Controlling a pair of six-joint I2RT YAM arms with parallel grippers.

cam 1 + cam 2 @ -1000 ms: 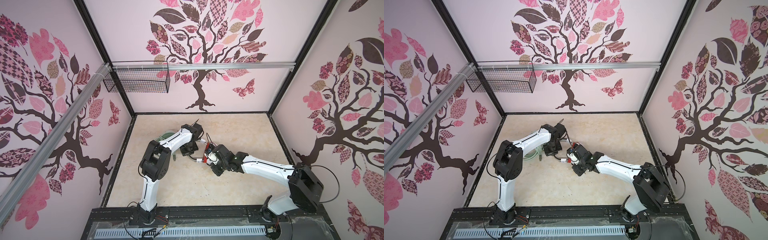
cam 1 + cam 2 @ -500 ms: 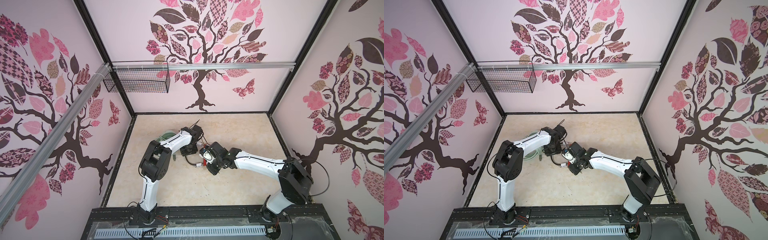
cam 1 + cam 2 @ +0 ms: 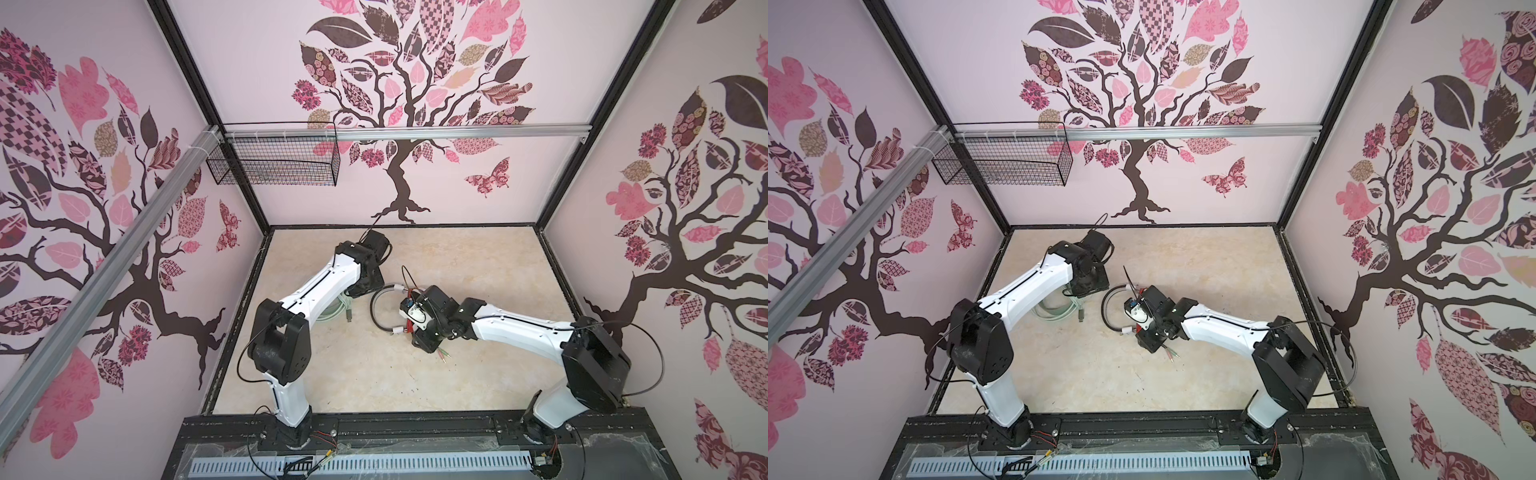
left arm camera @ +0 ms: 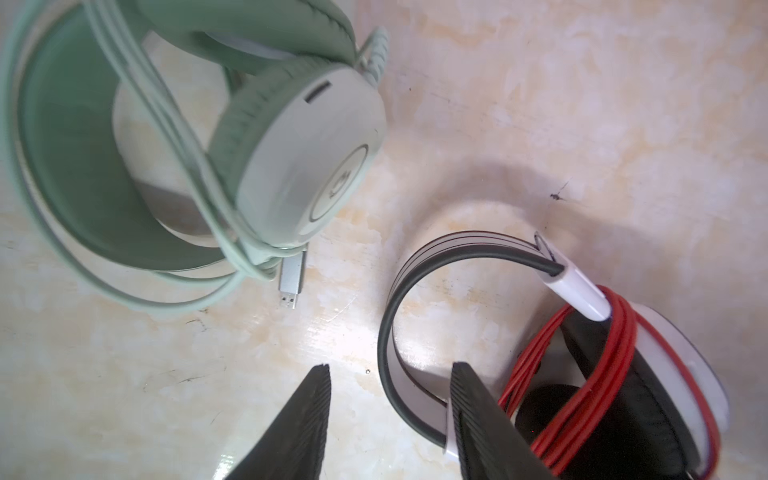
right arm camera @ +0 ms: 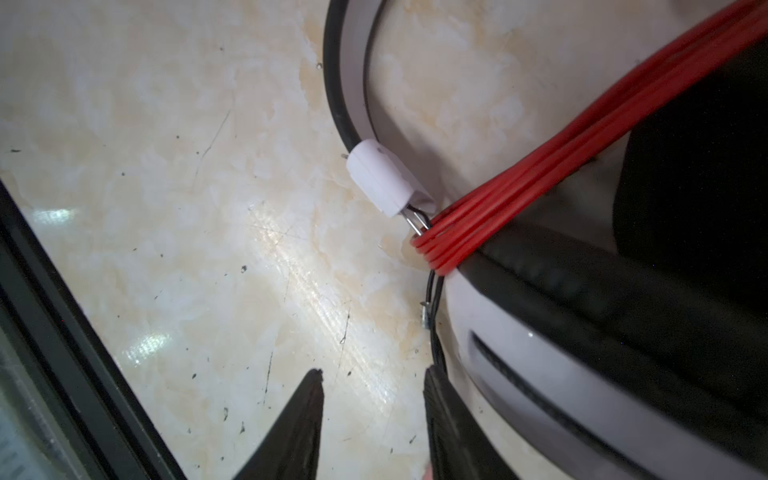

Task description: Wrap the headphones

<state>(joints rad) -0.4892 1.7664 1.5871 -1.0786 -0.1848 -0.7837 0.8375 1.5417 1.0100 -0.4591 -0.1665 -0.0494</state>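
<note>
The mint-green and white headphones [image 4: 291, 158] lie on the table with their pale green cable [image 4: 174, 137] looped round them and a silver USB plug [image 4: 290, 282] at the end. The white and black headphones [image 4: 648, 395] lie beside them, the orange-red cable [image 4: 615, 345] wound round the earcups. My left gripper [image 4: 390, 368] is open above the black headband [image 4: 388, 316], gripping nothing. My right gripper [image 5: 374, 370] is open over bare table, one finger next to the white earcup [image 5: 540, 365]. In both top views the arms cover most of both headsets; the headband [image 3: 374, 309] and green cable [image 3: 1054, 309] show.
A wire basket [image 3: 274, 162] hangs on the back left wall under an aluminium rail [image 3: 436, 133]. Two loose jack plugs [image 3: 442, 355] stick out by the right wrist. The black table frame [image 5: 62, 332] runs well away from the right gripper. The beige table [image 3: 465, 257] stretches back right.
Both grippers have gone from shut to open, the left one first. The left wrist has drawn slightly back; the right wrist has barely shifted.
</note>
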